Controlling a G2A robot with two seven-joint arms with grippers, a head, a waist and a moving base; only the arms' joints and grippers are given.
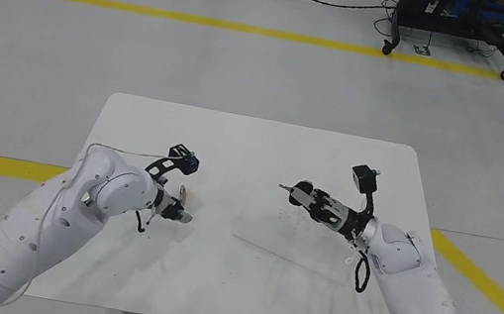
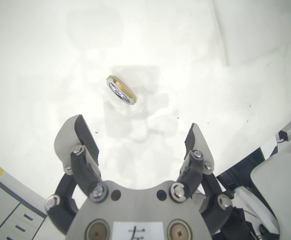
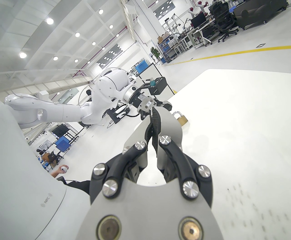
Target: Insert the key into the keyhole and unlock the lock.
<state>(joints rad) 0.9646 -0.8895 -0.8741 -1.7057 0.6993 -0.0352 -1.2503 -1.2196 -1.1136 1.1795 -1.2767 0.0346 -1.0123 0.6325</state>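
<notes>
A small brass padlock with a silver shackle lies on the white table, just beyond my left gripper, which hangs open over it without touching. From above, the padlock sits by the left gripper on the table's left half. My right gripper is held above the table's middle right, shut on a thin silver key whose tip points toward the padlock. In the right wrist view the fingers are pressed together and hide the key; the padlock stands beyond them.
The table is bare apart from the padlock, with open surface between the two arms. Yellow floor lines run around the table, and a black wheeled stand is far off at the back right.
</notes>
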